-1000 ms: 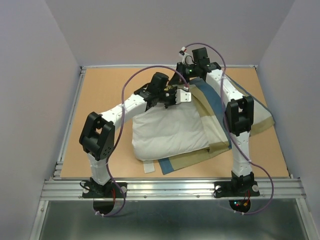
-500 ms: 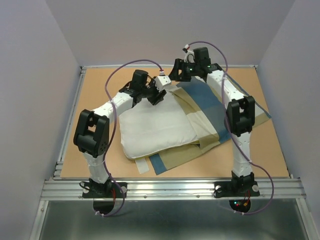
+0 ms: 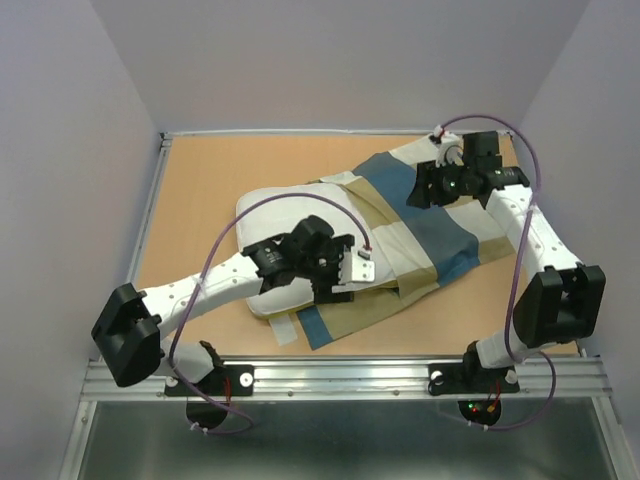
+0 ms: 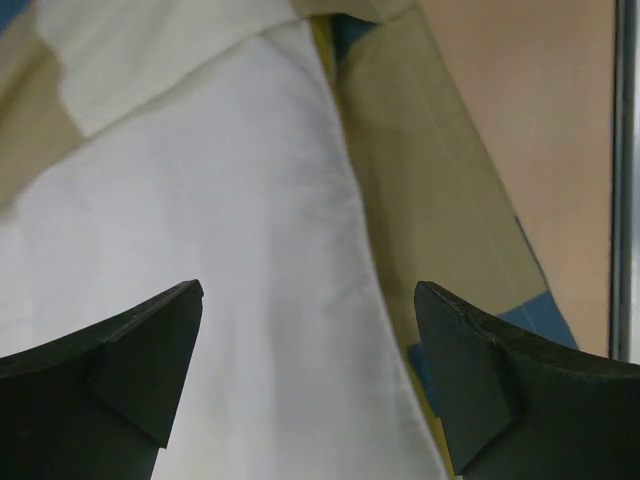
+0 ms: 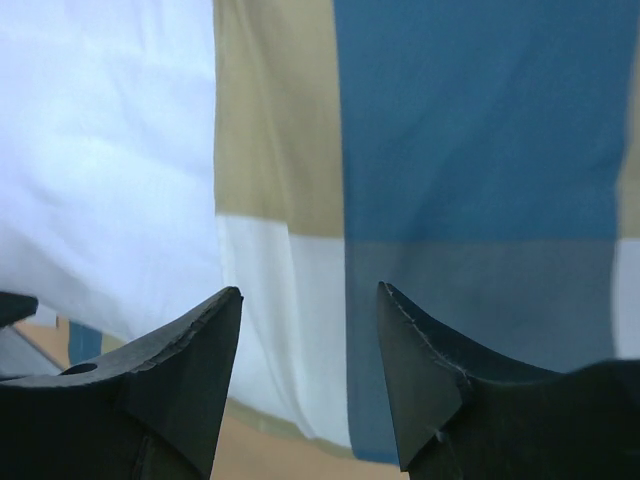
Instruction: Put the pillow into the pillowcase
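The white pillow lies left of centre on the table, with its right end under cloth of the pillowcase. That blue, tan and cream cover spreads flat toward the back right. My left gripper hovers open over the pillow's near right corner. In the left wrist view the left gripper has white pillow beneath it, and the yellow-green edge meets tan pillowcase. My right gripper stands open above the cover's far part. In the right wrist view the right gripper holds nothing, over the pillowcase's blue block.
The wooden table is bounded by grey walls at the back and sides. A metal rail runs along the near edge. A white cloth strip sticks out beside the pillow's near edge. Cables loop above both arms.
Both grippers opened and let go of the cloth. The left arm swung back toward the near edge and the right arm moved right. Pillow and pillowcase now lie flatter, spread toward the back right.
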You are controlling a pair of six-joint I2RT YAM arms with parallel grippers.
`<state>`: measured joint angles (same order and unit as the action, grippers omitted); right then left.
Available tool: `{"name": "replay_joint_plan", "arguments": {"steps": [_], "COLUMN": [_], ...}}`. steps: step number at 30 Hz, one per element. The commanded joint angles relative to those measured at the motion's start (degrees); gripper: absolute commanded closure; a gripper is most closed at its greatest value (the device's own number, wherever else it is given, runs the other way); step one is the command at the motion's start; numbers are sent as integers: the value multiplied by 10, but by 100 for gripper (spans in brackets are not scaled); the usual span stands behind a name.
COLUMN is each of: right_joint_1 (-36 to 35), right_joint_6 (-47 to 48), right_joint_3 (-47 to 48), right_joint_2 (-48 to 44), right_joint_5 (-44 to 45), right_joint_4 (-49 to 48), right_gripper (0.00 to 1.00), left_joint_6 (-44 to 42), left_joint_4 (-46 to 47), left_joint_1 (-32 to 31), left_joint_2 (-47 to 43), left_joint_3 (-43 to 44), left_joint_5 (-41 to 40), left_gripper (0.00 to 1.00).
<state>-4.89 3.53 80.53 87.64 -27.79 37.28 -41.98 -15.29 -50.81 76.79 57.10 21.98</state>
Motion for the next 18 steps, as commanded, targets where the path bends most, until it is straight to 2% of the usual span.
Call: {"name": "replay_joint_plan", "arguments": {"steps": [1, 3, 9, 10, 12, 13, 14, 15, 16, 17, 18], "right_joint_1": [-4, -4, -5, -5, -5, -4, -5, -5, -5, -4, -5], "right_joint_6": [61, 57, 57, 55, 53, 46, 39, 29, 23, 15, 6], "right_joint_3": [-79, -77, -8, 28, 79, 109, 179, 214, 246, 309, 333], "right_joint_2": [30, 57, 197, 222, 258, 275, 298, 333, 350, 363, 372], "right_joint_5": [13, 10, 44, 49, 48, 47, 44, 42, 41, 39, 42], "right_joint_4": [68, 68, 37, 25, 4, 3, 3, 3, 3, 4, 3], "right_gripper": [39, 40, 44, 44, 44, 44, 44, 44, 44, 44, 43], "left_joint_6": [24, 44, 55, 58, 66, 74, 95, 105, 117, 147, 164], "left_joint_4": [-20, 10, 71, 85, 89, 90, 90, 86, 81, 67, 59], "left_joint_1": [-55, -80, -86, -83, -81, -80, -76, -72, -66, -48, -34], "left_joint_2": [5, 25, 149, 170, 190, 208, 219, 237, 246, 255, 265], "left_joint_3": [-45, -53, -30, -27, -16, -9, 15, 30, 48, 88, 111], "left_joint_5": [-81, -133, -299, -307, -316, -323, -325, -316, -307, -290, -267], "left_gripper": [1, 1, 3, 17, 35, 57, 70, 90, 100, 100, 100]}}
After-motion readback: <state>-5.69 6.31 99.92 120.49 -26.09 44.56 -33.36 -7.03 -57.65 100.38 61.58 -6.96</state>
